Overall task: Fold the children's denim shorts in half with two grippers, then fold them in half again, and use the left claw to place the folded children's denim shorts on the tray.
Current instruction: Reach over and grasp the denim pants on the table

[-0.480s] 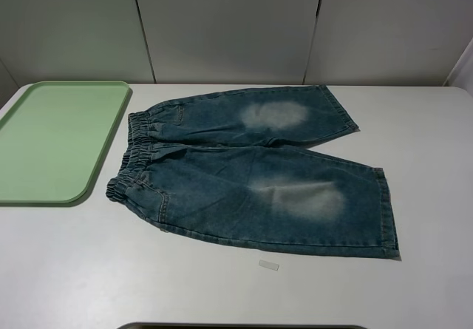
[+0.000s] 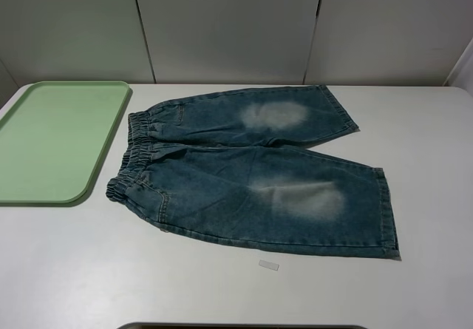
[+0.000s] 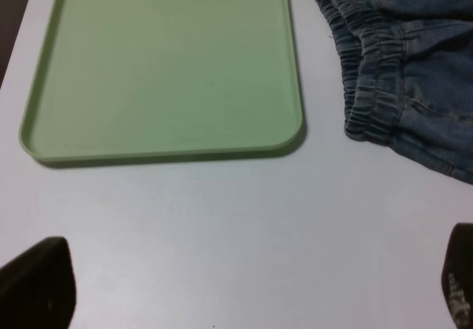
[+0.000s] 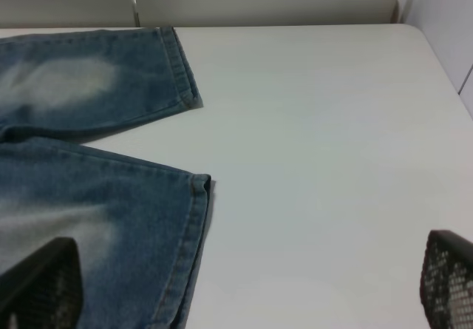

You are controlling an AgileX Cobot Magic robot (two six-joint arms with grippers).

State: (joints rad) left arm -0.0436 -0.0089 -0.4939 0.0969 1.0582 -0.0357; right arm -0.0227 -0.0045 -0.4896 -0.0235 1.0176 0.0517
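The children's denim shorts [image 2: 251, 170] lie flat and unfolded on the white table, waistband toward the tray, both legs pointing right with faded whitish patches. The light-green tray [image 2: 55, 140] sits empty at the left. Neither arm shows in the exterior high view. In the left wrist view the left claw [image 3: 247, 288] stands open over bare table, its dark fingertips [image 3: 37, 281] wide apart, with the tray [image 3: 159, 70] and the gathered waistband [image 3: 377, 70] beyond it. The right gripper [image 4: 244, 288] is open too, near the leg hems [image 4: 196, 218], holding nothing.
A small whitish tape strip [image 2: 269, 265] lies on the table just in front of the near leg. Grey wall panels stand behind the table's far edge. A dark edge [image 2: 244, 327] shows at the bottom of the exterior high view.
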